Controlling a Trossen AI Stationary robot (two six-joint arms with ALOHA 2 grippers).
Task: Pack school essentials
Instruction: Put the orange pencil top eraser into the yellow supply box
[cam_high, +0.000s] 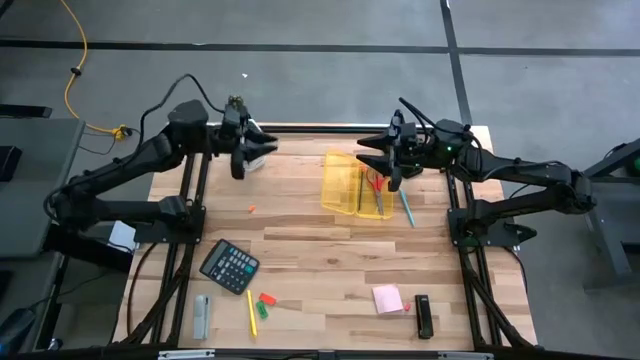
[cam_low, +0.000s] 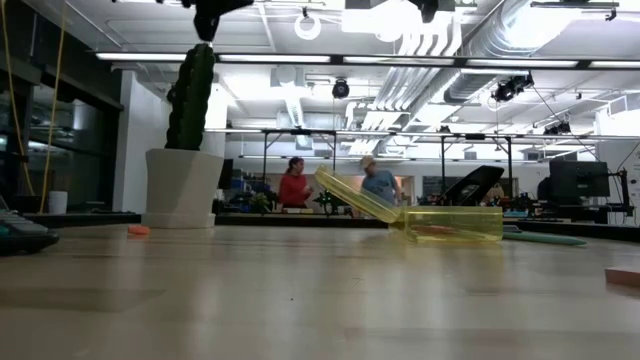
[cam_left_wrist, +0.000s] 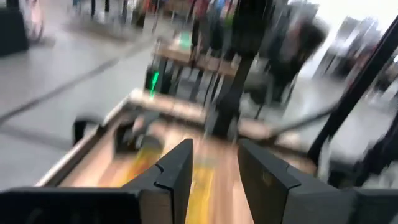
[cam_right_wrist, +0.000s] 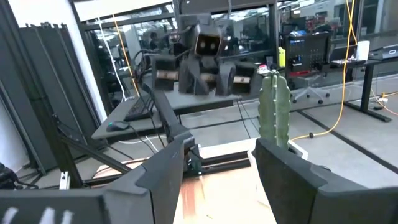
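Note:
An open yellow see-through case (cam_high: 350, 185) lies at the table's far middle, its lid (cam_low: 352, 196) tilted up; the red-handled scissors (cam_high: 376, 184) lie inside it. A teal pen (cam_high: 407, 209) lies on the table just right of the case. Near the front edge lie a yellow pencil (cam_high: 251, 311), green (cam_high: 263, 311) and orange-red (cam_high: 267, 298) pieces and a pink sticky-note pad (cam_high: 388, 298). My left gripper (cam_high: 266, 150) hangs open above the far left. My right gripper (cam_high: 368, 158) hangs open above the case's far end. Both are empty.
A cactus in a white pot (cam_low: 187, 150) stands at the far left under my left gripper. A dark calculator (cam_high: 230, 265), a grey bar (cam_high: 202, 315) and a small black object (cam_high: 424, 316) lie near the front. A tiny orange bit (cam_high: 252, 209) lies mid-left.

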